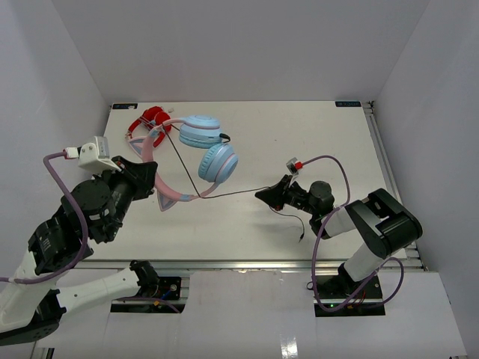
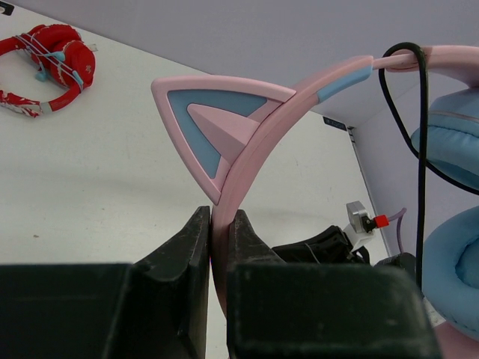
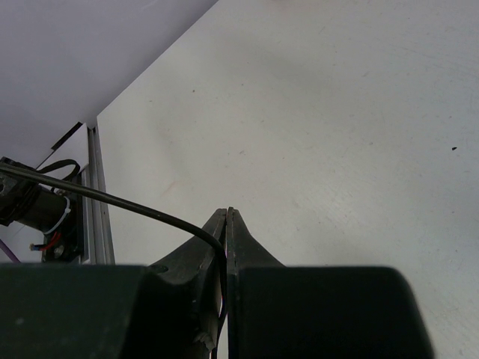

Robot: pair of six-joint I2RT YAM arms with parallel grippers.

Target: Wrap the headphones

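Your right claw [image 1: 261, 194] is pinched shut on the cable [image 1: 232, 192], which runs taut leftward to the headphones [image 1: 217, 162], gripped at the headband [image 2: 254, 149] by your closed left claw [image 1: 152, 178], so winding likely heads that way.

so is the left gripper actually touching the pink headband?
Touching. Left wrist view: the left gripper is shut on the pink headband just below the cat ear, no gap.

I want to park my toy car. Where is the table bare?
Bare: the table's far right half, beside the headphones, and the near strip between cable and edge. Crowded: far left, around the red headphones and left pincer.
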